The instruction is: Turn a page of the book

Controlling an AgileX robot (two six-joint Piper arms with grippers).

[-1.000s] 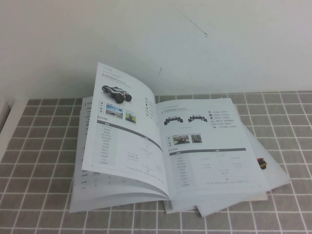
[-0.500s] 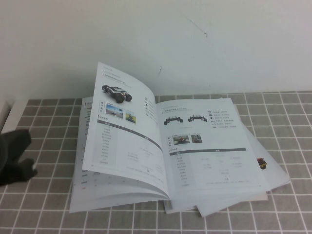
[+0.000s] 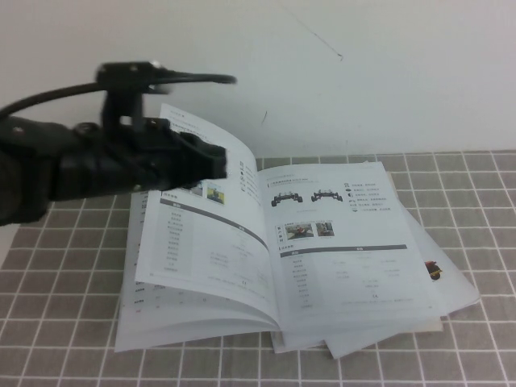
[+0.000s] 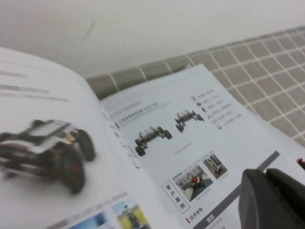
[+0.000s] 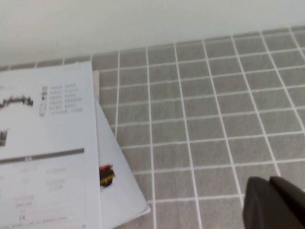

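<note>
The book (image 3: 242, 266) lies open on the grey tiled table. Its left leaf (image 3: 197, 242), showing a big-wheeled buggy (image 4: 47, 152), stands raised and curved. The page (image 3: 347, 250) on the right lies flat and shows a flat black chassis (image 4: 152, 136). My left gripper (image 3: 219, 164) hangs shut and empty over the top of the raised buggy leaf, near the spine; in the left wrist view its tips (image 4: 271, 200) are above the chassis page. My right gripper (image 5: 274, 205) is shut and empty above bare tiles to the right of the book, outside the high view.
Loose white sheets (image 3: 451, 282) with a red-black picture (image 5: 107, 175) stick out under the book's right side. A white wall (image 3: 363, 81) stands just behind the book. Grey tiles (image 3: 64, 322) spread around it.
My left arm has swung in from the left edge of the high view to above the raised buggy leaf. The book and its leaves have not moved.
</note>
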